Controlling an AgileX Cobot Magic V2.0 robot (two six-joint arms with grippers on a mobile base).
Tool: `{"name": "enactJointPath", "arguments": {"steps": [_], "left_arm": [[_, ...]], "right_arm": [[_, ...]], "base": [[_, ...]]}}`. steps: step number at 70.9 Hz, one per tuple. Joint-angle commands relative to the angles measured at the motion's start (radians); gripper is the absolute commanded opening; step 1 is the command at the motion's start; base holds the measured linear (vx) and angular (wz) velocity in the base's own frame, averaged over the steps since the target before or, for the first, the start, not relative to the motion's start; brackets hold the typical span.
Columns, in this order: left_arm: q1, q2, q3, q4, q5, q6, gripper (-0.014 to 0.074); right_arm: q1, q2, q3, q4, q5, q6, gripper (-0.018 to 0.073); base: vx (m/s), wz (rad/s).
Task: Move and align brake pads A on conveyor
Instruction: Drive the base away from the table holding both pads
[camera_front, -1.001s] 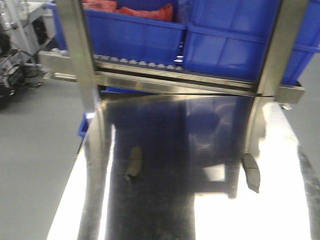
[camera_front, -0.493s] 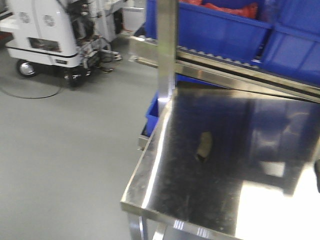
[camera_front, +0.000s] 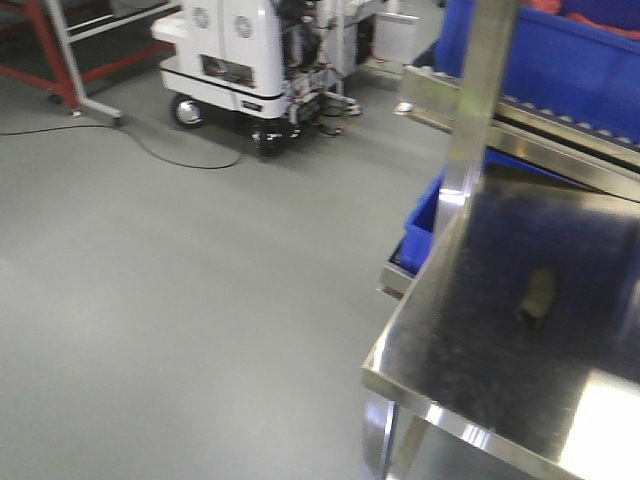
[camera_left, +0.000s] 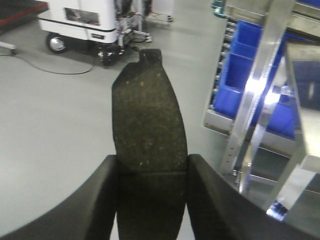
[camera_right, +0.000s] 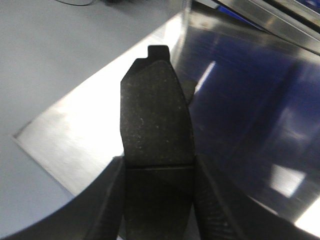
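In the left wrist view, a brake pad, gritty and dark with a centre groove, stands up between the fingers of my left gripper, which is shut on it above the grey floor. My right gripper is shut on a second brake pad, held over the corner of the shiny steel table. A third brake pad lies loose on the steel table in the front view. The conveyor is partly in view.
A roller rack with blue bins stands behind the table, carried by a steel post. A blue bin sits low beside the table. A white mobile machine, a floor cable and a red frame are at the far left.
The front view has swung left: table, rack and the loose pad slid to the right of the frame, the second loose pad left view, and the floor and white machine came in.
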Motion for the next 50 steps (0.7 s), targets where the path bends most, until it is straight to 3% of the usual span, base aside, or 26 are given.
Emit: {"name": "enactJointPath", "arguments": {"steps": [1, 50], "left_arm": [[-0.003, 0.006, -0.028, -0.009, -0.093, -0.002, 0.0192], [-0.003, 0.006, -0.028, -0.009, -0.093, -0.002, 0.0192]], "right_arm": [[-0.002, -0.003, -0.031, 0.003, -0.089, -0.009, 0.0207], [-0.002, -0.003, -0.031, 0.002, -0.089, -0.009, 0.0207]], "base": [[-0.05, 0.5], [-0.01, 0.64]]}}
